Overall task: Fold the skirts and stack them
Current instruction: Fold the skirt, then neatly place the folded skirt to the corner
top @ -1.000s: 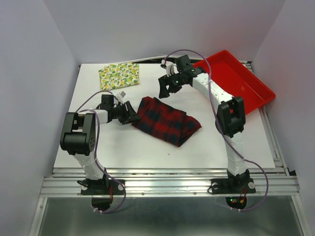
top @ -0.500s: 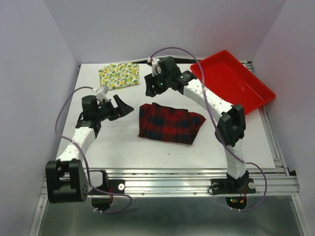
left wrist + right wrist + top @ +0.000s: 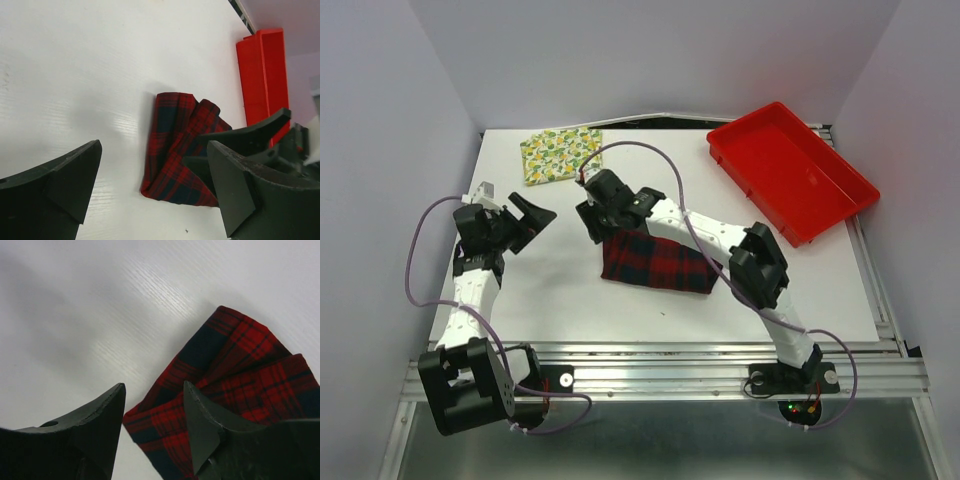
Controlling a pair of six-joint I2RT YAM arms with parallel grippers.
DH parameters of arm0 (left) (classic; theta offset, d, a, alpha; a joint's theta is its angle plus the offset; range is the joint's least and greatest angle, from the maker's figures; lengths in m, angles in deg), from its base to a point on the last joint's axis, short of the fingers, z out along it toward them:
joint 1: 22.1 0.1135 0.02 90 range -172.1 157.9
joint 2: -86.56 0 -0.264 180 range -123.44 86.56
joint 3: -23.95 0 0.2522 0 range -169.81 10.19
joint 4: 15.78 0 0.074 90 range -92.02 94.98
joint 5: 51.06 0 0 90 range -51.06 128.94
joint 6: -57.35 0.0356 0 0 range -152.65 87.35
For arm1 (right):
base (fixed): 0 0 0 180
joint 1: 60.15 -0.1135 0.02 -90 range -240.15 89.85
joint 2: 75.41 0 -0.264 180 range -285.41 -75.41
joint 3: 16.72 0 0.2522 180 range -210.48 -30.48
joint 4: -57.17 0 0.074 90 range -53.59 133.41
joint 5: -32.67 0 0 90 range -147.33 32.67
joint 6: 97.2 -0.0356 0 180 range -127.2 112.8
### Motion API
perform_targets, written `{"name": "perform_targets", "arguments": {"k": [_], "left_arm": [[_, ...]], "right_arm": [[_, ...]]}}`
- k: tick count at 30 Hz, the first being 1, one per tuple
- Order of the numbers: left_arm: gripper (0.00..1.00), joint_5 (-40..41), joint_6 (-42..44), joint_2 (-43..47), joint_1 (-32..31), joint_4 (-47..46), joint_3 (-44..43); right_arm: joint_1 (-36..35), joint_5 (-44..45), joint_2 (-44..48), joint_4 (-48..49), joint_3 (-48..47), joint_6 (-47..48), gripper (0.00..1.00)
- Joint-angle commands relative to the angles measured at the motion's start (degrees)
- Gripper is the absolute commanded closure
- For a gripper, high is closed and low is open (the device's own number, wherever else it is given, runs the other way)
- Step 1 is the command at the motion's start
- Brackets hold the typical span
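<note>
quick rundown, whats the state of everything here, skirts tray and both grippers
plaid skirt: loosely folded, lying in the middle, not held
lemon skirt: folded flat, far left, apart from the plaid one
red tray: empty, far right
left gripper: open, empty, left of the plaid skirt
right gripper: open, empty, at the plaid skirt's left edge

The red-and-black plaid skirt lies folded into a wide, rough bundle near the middle of the scene, flat but lumpy, with overlapping layers showing and its far edge partly hidden. The cream-yellow skirt, printed with lemons and green leaves, lies folded in a neat flat rectangle at the far left, slightly tilted, well apart from the plaid one.
</note>
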Motion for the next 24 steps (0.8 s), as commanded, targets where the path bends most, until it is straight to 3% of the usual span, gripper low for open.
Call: {"name": "perform_targets", "arguments": {"k": [1, 14, 16, 20, 22, 24], "left_arm": [[0.02, 1.2, 0.4, 0.5, 0.4, 1.3, -1.9], [0.02, 4.6, 0.7, 1.8, 0.2, 2.3, -0.2], [0.02, 3.4, 1.1, 1.6, 0.1, 1.5, 1.5], [0.19, -10.6, 3.7, 1.1, 0.5, -6.3, 5.8], [0.23, -16.8, 1.3, 0.8, 0.4, -12.8, 8.4], [0.12, -17.8, -0.1, -0.5, 0.4, -14.6, 9.2]], "right_arm": [[0.4, 6.8, -3.6, 2.8, -1.5, -0.6, 0.44], [0.4, 9.4, -12.6, 3.3, -4.3, -1.4, 0.47], [0.4, 9.3, -13.1, 3.3, -4.2, -1.6, 0.56], [0.9, 8.2, -12.3, 3.0, -4.7, -3.5, 0.99], [1.5, 6.7, -11.1, 2.9, -4.9, -4.3, 0.99], [2.1, 5.3, -9.1, 3.0, -5.7, -5.7, 0.99]]}}
